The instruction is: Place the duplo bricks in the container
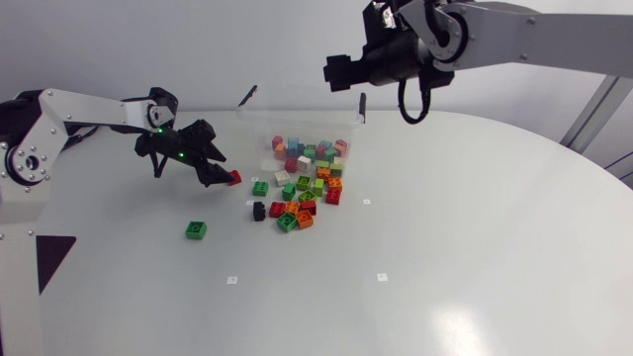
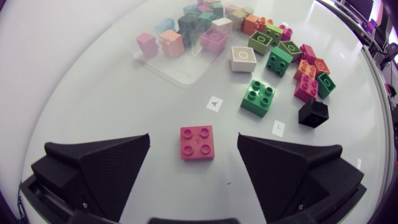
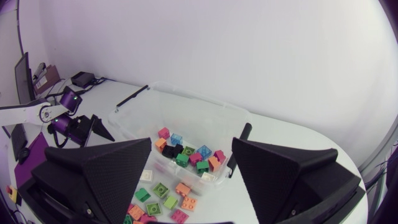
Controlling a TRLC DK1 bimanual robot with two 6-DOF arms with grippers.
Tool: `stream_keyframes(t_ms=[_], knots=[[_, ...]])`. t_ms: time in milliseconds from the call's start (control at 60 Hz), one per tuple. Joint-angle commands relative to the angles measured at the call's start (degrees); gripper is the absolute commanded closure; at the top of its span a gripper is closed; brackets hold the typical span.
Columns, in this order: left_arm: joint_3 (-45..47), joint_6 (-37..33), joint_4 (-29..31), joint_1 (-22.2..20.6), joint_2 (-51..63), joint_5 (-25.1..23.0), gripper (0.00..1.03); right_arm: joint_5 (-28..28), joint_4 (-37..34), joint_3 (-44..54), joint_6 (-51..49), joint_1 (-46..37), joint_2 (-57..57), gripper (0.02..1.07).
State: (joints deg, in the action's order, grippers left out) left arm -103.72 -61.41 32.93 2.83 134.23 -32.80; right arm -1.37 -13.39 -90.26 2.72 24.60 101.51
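The left pincer (image 2: 194,135) is spread wide. A red duplo brick (image 2: 197,142) sits right between its two fingers, bumps up. Neither finger touches it yet. The brick looks to lie flat on the white counter (image 2: 112,106).

I think the job now is to grab this red brick. To do it well, the pincer should go straight down and squeeze the two flat sides at once. If one finger gets there first, it could push the brick away or spin it. The squeeze should be low on the brick, so it does not pop out.

Just ahead of the pincer is a green brick (image 2: 259,98), and a black brick (image 2: 313,112) lies beside that. They are near, so the fingers should keep off them. Farther on is the pile of bricks (image 1: 307,193), and behind it the clear container (image 1: 297,107), which already has some bricks in it. The red brick must go up high enough to get over its wall.

The right pincer (image 3: 191,146) is spread too and holds nothing. It hangs high above the container, well apart from the bricks.
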Motion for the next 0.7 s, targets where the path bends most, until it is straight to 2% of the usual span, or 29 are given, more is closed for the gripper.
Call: stream_keyframes(t_ms=[0, 117, 283, 350, 400, 467, 517, 683], knots=[[-3.8, -2.0, 2.3, -0.5, 3.8, -1.0, 0.07, 0.4, 1.9, 6.5, -0.9, -0.7, -4.2, 0.12], [-6.5, -2.0, 4.8, -0.6, 5.6, -1.0, 0.08, 1.0, 3.1, 11.8, -1.0, -1.2, -7.8, 0.12], [-8.0, -2.1, 7.2, -1.2, 7.2, -1.0, 0.21, 1.5, 4.5, 18.1, -0.9, -1.2, -11.1, 0.12], [-8.1, -2.5, 7.8, -1.2, 7.5, -1.0, 0.3, 1.5, 5.2, 21.2, -0.7, -1.1, -11.8, 0.12], [-8.0, -2.6, 8.0, -1.1, 7.7, -1.0, 0.45, 1.5, 6.5, 24.0, -0.9, -0.8, -12.2, 0.12], [-7.9, -2.8, 8.8, -1.1, 7.8, -1.0, 0.57, 1.5, 7.5, 26.7, -1.6, -0.4, -13.1, 0.12], [-7.8, -4.2, 10.7, -1.0, 7.7, -1.0, 0.74, 2.2, 7.6, 28.4, -2.1, -0.4, -13.5, 0.12], [-6.4, -4.8, 12.9, -1.0, 5.8, -1.6, 0.75, 4.3, 10.3, 33.7, -3.4, -0.3, -15.4, 0.12]])
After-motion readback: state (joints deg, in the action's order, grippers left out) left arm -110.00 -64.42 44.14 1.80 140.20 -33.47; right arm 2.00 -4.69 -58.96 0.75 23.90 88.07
